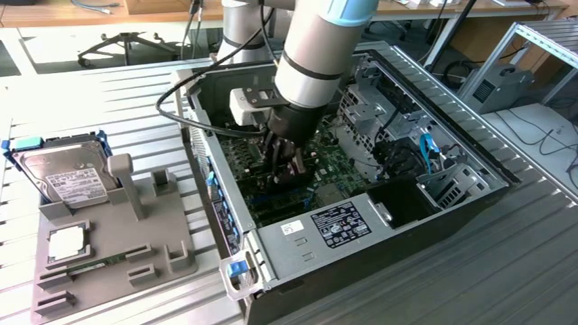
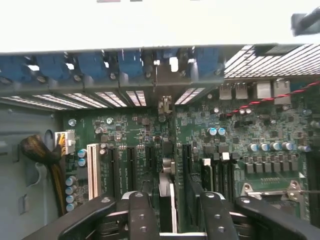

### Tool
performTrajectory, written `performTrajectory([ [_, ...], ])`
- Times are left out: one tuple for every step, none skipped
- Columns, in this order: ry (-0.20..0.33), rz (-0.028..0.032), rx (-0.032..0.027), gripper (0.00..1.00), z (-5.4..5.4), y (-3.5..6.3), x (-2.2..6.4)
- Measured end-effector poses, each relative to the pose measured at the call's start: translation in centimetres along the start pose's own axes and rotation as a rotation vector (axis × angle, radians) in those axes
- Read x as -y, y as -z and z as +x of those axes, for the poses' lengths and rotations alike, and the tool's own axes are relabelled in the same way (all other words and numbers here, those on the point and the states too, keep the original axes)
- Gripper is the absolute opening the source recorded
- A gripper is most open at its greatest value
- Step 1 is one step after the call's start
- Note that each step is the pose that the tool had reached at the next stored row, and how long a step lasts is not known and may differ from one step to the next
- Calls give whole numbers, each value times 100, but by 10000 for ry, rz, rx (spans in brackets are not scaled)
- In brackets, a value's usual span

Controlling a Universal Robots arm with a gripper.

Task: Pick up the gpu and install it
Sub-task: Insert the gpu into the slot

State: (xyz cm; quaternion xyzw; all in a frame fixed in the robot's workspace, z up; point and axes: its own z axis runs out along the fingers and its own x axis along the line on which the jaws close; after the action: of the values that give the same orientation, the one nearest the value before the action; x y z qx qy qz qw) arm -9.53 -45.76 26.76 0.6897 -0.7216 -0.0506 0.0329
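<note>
The tool [image 2: 168,210] stands spread open astride the gpu [image 2: 168,192], upright on the motherboard [image 2: 125,135].

Matt black plastic end effector [image 2: 172,212]; glossy green motherboard [image 2: 150,135]; dull grey metal case [image 1: 361,223].

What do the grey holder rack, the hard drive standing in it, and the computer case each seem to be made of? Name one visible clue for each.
Grey holder rack: likely plastic, matte; its blocky posts and slots are one uniform dull grey.
Hard drive: metal housing, brushed silver sheen under a white paper label.
Computer case: sheet metal, probably steel; thin folded grey panels, with perforated vents on its rear wall.
</note>
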Motion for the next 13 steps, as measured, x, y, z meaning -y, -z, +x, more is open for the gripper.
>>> performTrajectory([
  [-1,0,0,40,-6,48,-7],
  [-2,0,1,40,-11,91,-12],
  [-2,0,0,40,-21,148,-20],
  [-2,-1,0,40,-30,181,-24],
  [-1,0,1,40,-40,196,-26],
  [-1,2,5,39,-54,203,-26],
  [1,-7,15,39,-58,207,-15],
  [5,-27,41,32,-61,210,0],
  [15,-66,111,26,-62,212,23],
  [26,-109,174,20,-64,215,51],
  [33,-148,218,14,-67,218,80],
  [42,-202,273,14,-70,222,119],
  [59,-294,360,11,-74,230,190],
])
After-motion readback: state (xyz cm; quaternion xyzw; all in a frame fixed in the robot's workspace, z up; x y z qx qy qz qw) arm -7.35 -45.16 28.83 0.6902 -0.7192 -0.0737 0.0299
